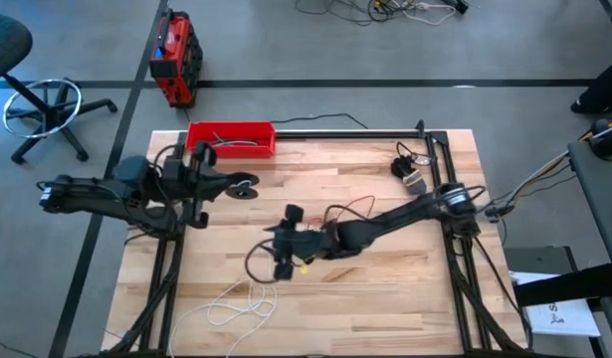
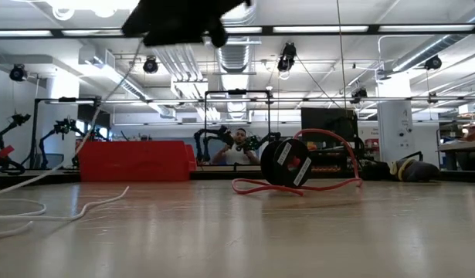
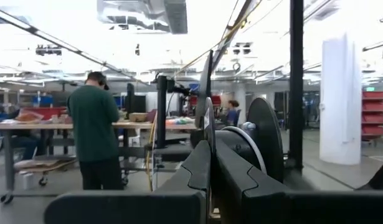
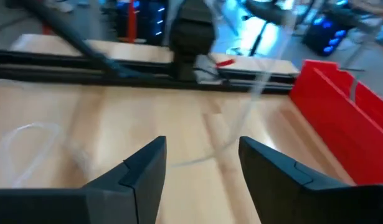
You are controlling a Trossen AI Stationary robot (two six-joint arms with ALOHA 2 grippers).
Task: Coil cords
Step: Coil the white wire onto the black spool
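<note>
My left gripper (image 1: 248, 185) has its jaws closed on a black disc (image 3: 266, 146) by the red tray (image 1: 231, 137). The white cord (image 1: 236, 306) lies loose on the wooden desk (image 1: 385, 288). My right gripper (image 4: 200, 163) hovers mid-desk, jaws apart and empty, with the thin red cord (image 2: 299, 186) behind.

The right gripper (image 2: 187, 27) is cut off by the low view's top edge, so its grip cannot be judged there. The white cord (image 4: 253, 93) is blurred to a faint streak in the right wrist view. The red tray's (image 1: 231, 137) light grey contents are too small to be identified.
</note>
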